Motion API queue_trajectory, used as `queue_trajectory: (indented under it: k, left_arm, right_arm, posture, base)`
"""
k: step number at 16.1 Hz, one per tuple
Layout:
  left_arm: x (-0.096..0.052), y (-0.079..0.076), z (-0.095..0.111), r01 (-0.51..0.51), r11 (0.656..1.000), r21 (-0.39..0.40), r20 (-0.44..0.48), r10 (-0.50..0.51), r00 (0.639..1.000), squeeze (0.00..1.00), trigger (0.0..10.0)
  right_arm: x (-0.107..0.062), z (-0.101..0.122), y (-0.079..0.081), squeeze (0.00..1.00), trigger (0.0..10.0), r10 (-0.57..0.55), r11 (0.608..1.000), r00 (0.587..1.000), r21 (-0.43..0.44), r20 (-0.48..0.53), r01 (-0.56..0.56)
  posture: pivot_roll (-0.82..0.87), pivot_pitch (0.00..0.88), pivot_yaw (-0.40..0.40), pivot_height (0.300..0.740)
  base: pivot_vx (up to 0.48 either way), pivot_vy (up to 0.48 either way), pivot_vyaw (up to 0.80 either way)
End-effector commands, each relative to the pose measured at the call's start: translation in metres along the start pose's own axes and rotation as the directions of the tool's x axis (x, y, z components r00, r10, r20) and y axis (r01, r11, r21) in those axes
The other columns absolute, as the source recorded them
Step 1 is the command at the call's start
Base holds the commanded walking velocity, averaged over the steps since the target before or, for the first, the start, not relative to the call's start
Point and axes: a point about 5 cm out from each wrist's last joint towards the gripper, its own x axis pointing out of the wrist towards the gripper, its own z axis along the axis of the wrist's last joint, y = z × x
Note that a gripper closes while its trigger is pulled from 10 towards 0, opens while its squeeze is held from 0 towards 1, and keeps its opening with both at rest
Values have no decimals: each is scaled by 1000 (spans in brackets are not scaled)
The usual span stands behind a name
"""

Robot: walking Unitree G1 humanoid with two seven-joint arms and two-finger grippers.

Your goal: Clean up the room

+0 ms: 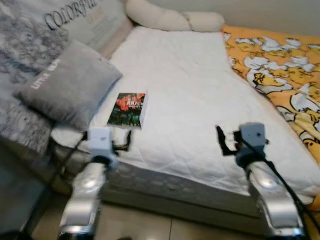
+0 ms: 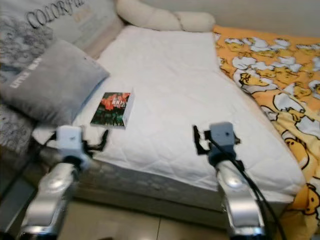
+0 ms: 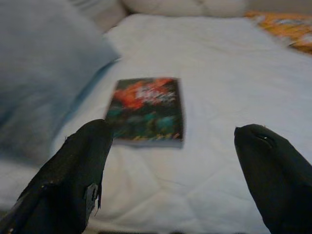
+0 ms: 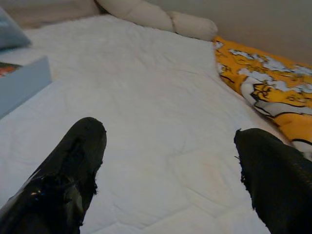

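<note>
Two parted end effector fingers [image 3: 80,170] before blurred book [image 3: 146,109], grey pillow [image 1: 70,85] alongside.

Counts: 1 book [image 1: 127,109] on the white mattress [image 1: 190,100]. 1 grey cushion [image 1: 70,82]. 1 cream bolster pillow [image 1: 172,19] at the head end. 1 orange duck-print blanket [image 1: 280,65]. 1 grey printed bedspread [image 1: 30,35], lettered. 2 grippers: left gripper [image 3: 170,161], right gripper [image 4: 170,165], each with 2 black fingers, spread apart.
</note>
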Motion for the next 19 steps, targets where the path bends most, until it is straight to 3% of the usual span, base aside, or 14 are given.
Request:
queue_trajectory:
  k: [1,17,19]
  left_arm:
    - [3,-10,3,30,1000,-1,7,-30,1000,1000,10000]
    - [1,-4,-2,-21,1000,1,-12,21,1000,1000,10000]
    - [2,-4,0,-23,1000,3,-7,23,1000,1000,10000]
  right_arm:
    - [-1,-2,-6,1000,10000,-14,1000,1000,-11,-8,14]
    - [0,-5,3,1000,10000,48,999,999,5,-17,-48]
    - [1,-5,6,1000,10000,83,997,996,-4,-21,-83]
  posture:
    - [-24,0,39,740]
    - [-15,0,5,740]
    - [-11,0,8,740]
  base:
    - [0,-480,0]
    - [0,-480,0]
    - [0,-480,800]
